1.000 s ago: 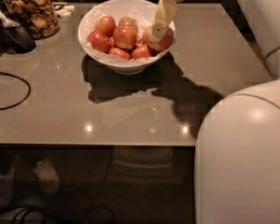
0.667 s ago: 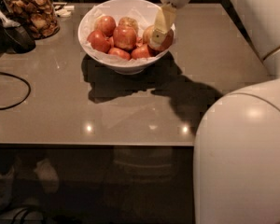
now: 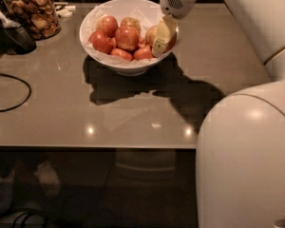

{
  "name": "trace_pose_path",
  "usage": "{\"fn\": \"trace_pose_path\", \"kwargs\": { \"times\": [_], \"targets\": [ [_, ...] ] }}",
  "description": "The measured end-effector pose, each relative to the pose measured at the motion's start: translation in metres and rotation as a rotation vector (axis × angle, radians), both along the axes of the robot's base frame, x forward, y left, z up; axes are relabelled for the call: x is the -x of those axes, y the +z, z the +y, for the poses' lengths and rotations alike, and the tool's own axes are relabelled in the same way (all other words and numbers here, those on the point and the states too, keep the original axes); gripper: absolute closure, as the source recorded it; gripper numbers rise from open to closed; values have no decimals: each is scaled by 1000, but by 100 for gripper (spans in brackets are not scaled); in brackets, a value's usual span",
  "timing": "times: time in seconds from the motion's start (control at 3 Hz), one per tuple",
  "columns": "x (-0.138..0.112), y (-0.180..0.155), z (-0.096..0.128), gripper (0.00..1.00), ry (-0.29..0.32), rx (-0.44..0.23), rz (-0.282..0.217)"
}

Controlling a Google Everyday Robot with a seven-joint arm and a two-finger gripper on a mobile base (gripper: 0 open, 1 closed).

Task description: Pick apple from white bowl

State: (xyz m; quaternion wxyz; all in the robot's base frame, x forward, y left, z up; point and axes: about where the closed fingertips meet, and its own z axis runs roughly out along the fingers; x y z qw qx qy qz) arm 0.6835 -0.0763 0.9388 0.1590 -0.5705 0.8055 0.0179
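Observation:
The white bowl [image 3: 100, 14] stands at the back middle of the grey table, lined with white paper and holding several apples. Most are deep red. A pale yellow-tan apple [image 3: 151, 33] lies at the bowl's right side. A smaller pale apple [image 3: 130, 23] lies at the back. My gripper [image 3: 160, 41] reaches down from the upper right into the right side of the bowl, right at the pale yellow-tan apple, and covers part of it.
A glass jar of brown snacks [image 3: 32, 12] stands at the back left beside a dark scoop [image 3: 14, 32]. A black cable [image 3: 9, 91] loops on the left of the table [image 3: 133, 113]. My white arm and body [image 3: 247, 160] fill the right side.
My gripper has come down a little lower into the right side of the bowl, closer around the pale apple. The apples and bowl have not moved.

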Motion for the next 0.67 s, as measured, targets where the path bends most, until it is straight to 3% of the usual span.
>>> {"fn": "trace_pose_path", "kwargs": {
  "times": [0.33,0.67],
  "targets": [
    [0,-4,1,34,-2,-8,10],
    [0,-4,1,58,-2,-8,10]
  ]
}}
